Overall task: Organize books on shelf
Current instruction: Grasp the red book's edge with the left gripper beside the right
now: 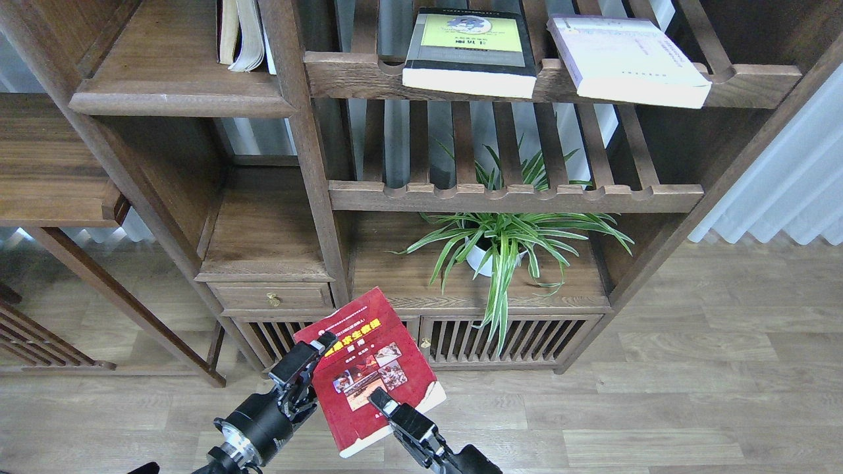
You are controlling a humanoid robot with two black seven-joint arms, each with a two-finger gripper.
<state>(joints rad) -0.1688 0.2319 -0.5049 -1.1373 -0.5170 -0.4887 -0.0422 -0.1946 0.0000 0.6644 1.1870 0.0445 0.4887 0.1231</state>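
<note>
My right gripper (380, 399) is shut on the lower edge of the red book (369, 368), holding it tilted in the air at bottom centre. My left gripper (308, 370) is open at the book's left edge, its upper finger over the cover. The black book with the yellow-green panel (469, 51) and the white-lavender book (625, 59) lie flat on the top slatted rack. The shelf (164, 72), a solid dark board with a rounded front edge, is at the top left.
Pale books (240, 33) stand at the shelf's right end against a post. A second slatted rack (514, 196) sits below the top one. A potted spider plant (500, 247) stands on the cabinet top. A drawer (273, 297) and wood floor lie below.
</note>
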